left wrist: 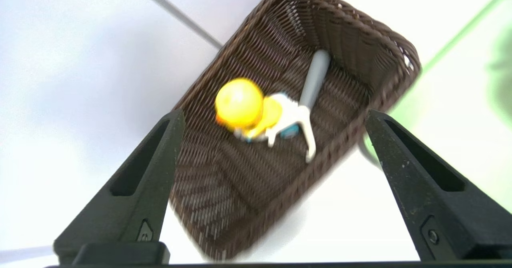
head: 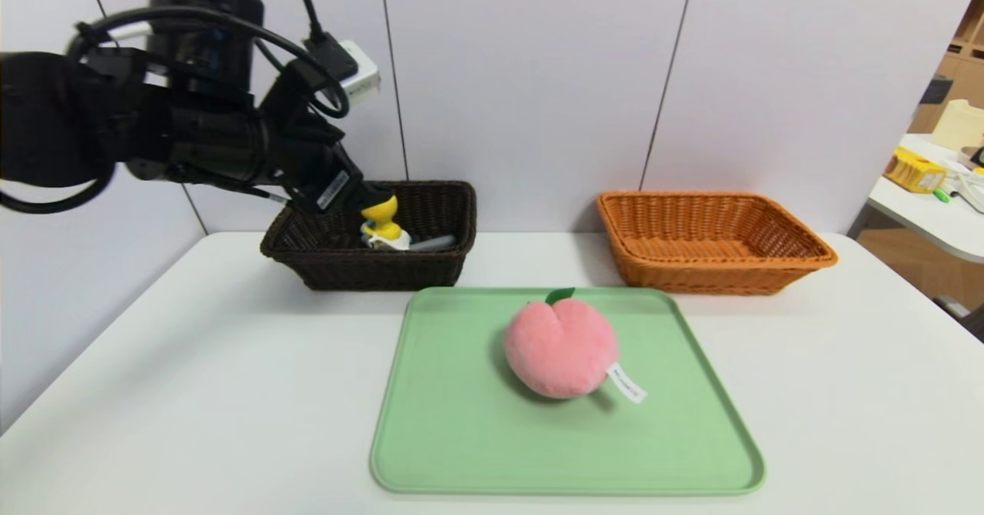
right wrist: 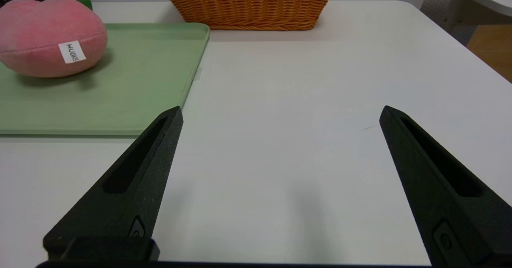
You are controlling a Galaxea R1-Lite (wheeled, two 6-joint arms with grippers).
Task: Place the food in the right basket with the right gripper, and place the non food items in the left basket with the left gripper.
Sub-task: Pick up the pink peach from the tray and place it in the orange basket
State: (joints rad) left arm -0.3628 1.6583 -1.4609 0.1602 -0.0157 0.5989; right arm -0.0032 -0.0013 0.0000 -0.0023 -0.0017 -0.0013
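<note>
The left gripper [left wrist: 274,114] is hovering wide apart and empty above the brown basket [head: 330,265], where a yellow toy [head: 382,219] and grey razor [left wrist: 314,80] are lying. The right gripper [right wrist: 280,114] is waiting spread wide over the table [head: 846,392], while the plush peach [head: 561,350] is sitting on the green tray [head: 461,438], near the orange basket [head: 715,269].

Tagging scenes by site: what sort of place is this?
Probably an office or lab test bench: white table against plain wall panels, staged sorting tray, and a cluttered desk at the right.
</note>
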